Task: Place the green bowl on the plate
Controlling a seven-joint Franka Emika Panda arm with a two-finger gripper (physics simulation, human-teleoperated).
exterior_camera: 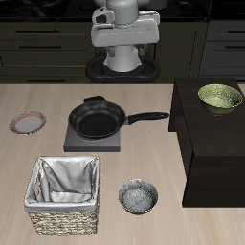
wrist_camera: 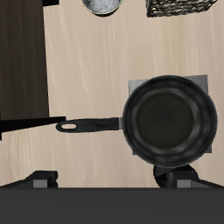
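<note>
The green bowl (exterior_camera: 220,97) stands upright on top of a dark cabinet (exterior_camera: 206,134) at one side of the table. The plate (exterior_camera: 28,122), pink-red rimmed, lies flat on the table at the opposite side, with nothing on it. My arm (exterior_camera: 122,33) is raised at the table's back, far from both. In the wrist view my gripper (wrist_camera: 112,181) is open and empty, its fingertips (wrist_camera: 44,179) wide apart, high above the frying pan. Neither the bowl nor the plate shows in the wrist view.
A black frying pan (exterior_camera: 99,122) sits on a grey hob plate between bowl and plate, its handle (wrist_camera: 87,125) pointing toward the cabinet. A grey metallic bowl (exterior_camera: 138,197) and a cloth-lined wicker basket (exterior_camera: 65,196) stand near the table's front edge.
</note>
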